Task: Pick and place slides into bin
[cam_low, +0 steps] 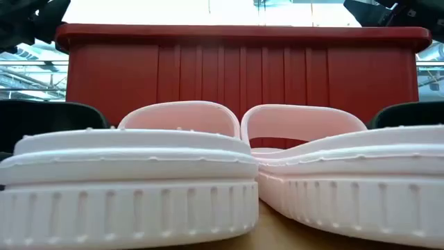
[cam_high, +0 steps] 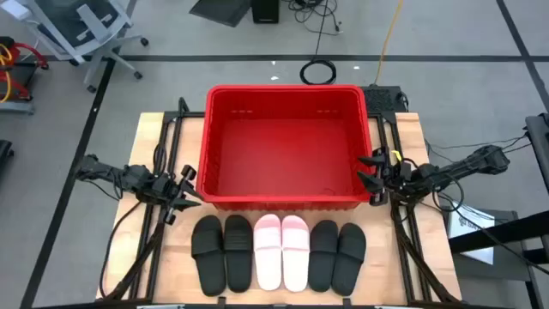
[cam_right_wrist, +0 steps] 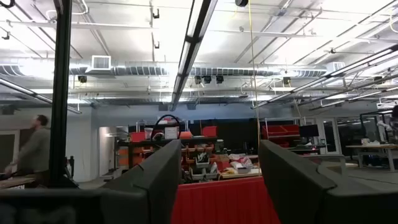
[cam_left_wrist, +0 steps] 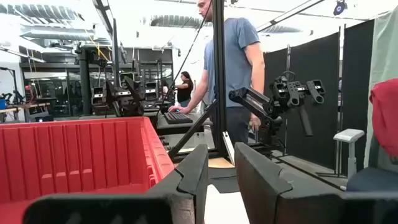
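The red bin [cam_high: 283, 199] stands on the wooden table at its far middle. Six slides lie side by side, soles down, along the near edge: two black [cam_high: 208, 253] [cam_high: 238, 251], two pink [cam_high: 268, 251] [cam_high: 295, 251], and two black [cam_high: 322, 253] [cam_high: 348, 256]. The low view shows the pink pair [cam_low: 132, 180] [cam_low: 347, 173] close up, with the bin [cam_low: 243, 69] behind. My left gripper [cam_high: 190, 189] [cam_left_wrist: 221, 155] hovers by the bin's near left corner, open by a narrow gap. My right gripper [cam_high: 367, 170] [cam_right_wrist: 219, 149] hovers at the bin's right wall, half open. Neither has anything between its fingers.
Black frame rails [cam_high: 163, 146] run along both table sides. Bare wood [cam_high: 167, 257] lies left and right of the slide row. Beyond the table a person [cam_left_wrist: 233, 68] stands at a desk beside other arm rigs [cam_left_wrist: 292, 93]. A cable coil [cam_high: 319, 71] lies on the floor.
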